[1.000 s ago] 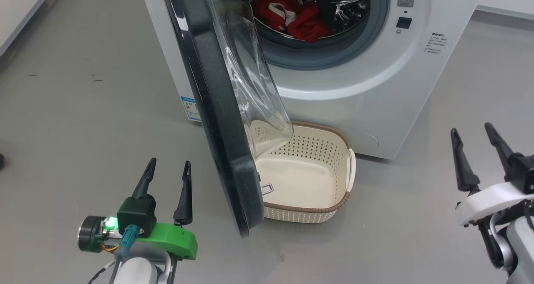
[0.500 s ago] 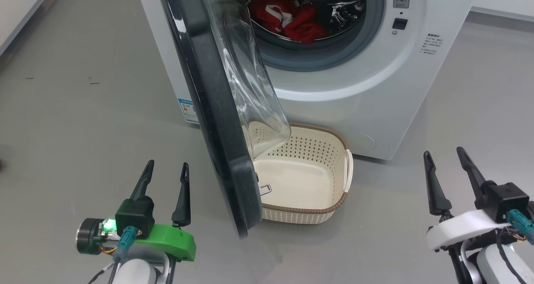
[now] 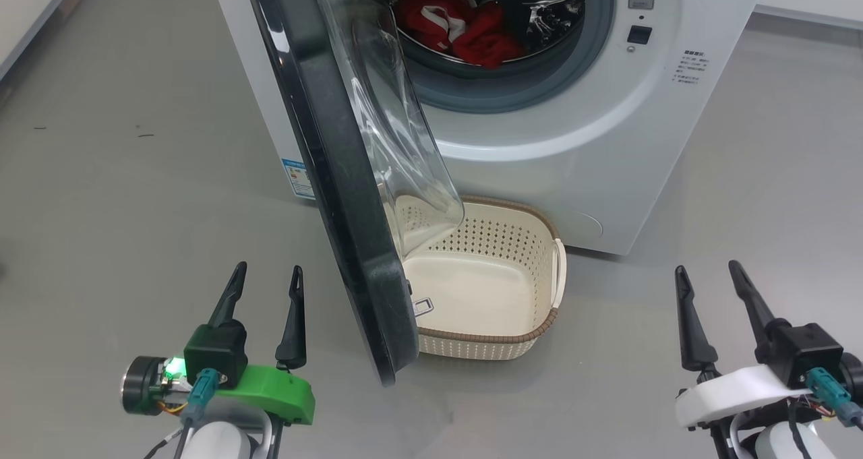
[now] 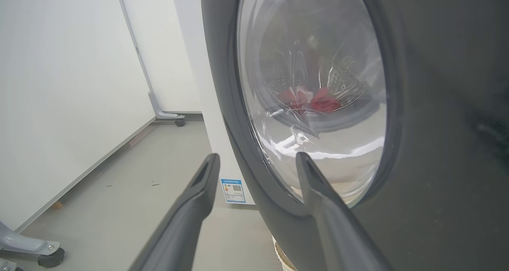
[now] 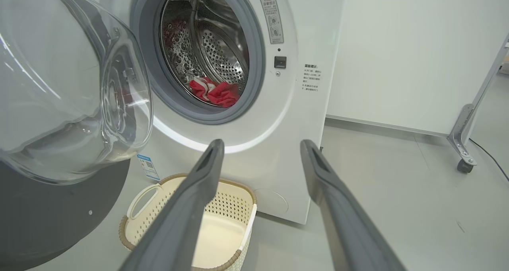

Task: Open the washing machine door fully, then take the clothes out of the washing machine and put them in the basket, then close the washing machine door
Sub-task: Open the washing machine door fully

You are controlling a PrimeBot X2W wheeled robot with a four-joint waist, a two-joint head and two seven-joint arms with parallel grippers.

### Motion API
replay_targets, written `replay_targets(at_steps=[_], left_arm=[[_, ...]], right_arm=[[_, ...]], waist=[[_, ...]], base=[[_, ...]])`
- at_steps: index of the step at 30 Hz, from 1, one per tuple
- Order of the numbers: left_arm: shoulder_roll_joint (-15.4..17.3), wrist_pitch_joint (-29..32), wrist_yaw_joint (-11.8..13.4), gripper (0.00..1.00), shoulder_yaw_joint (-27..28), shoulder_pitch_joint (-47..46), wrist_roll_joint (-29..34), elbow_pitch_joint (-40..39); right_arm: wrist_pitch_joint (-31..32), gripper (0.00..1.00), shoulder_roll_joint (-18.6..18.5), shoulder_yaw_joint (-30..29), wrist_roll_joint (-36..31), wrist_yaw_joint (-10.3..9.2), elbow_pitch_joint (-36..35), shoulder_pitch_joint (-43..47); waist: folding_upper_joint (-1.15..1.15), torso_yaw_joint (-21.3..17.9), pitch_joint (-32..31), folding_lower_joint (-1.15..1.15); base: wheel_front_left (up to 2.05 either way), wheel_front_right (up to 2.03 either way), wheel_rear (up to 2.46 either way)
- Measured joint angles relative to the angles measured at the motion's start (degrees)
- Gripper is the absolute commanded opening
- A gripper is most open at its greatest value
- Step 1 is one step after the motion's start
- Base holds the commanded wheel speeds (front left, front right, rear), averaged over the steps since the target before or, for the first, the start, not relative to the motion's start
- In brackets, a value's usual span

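Observation:
The white washing machine (image 3: 593, 135) stands ahead with its black door (image 3: 337, 196) swung out towards me, about half open, its clear bowl window (image 3: 398, 129) facing the drum. Red clothes (image 3: 465, 24) with white trim lie inside the steel drum (image 5: 214, 92). The cream basket (image 3: 532, 327) sits empty on the floor under the door opening, partly behind the door. My left gripper (image 3: 266, 277) is open, just left of the door's outer face (image 4: 437, 143). My right gripper (image 3: 704, 273) is open, low at the right, apart from the machine.
Grey floor stretches left of the machine and right of the basket. A white wall panel on a wheeled frame (image 5: 463, 163) stands behind at the right, another wheeled foot (image 4: 177, 119) at the left. A blue label (image 3: 298, 176) marks the machine's lower corner.
The right gripper has dropped lower and drawn left in the head view. The whole head view has shifted slightly. The left gripper and the door keep their places.

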Motion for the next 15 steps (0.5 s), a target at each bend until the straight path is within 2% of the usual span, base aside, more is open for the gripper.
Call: replay_targets(at_steps=[15], left_arm=[[0.0, 0.0, 0.0, 1.0, -0.1, 0.1, 0.0, 0.1]], right_arm=[[0.0, 1.0, 2.2, 0.0, -2.8, -0.01, -1.4, 1.9]], waist=[[0.0, -0.2, -0.1, 0.0]], base=[[0.0, 0.0, 0.0]])
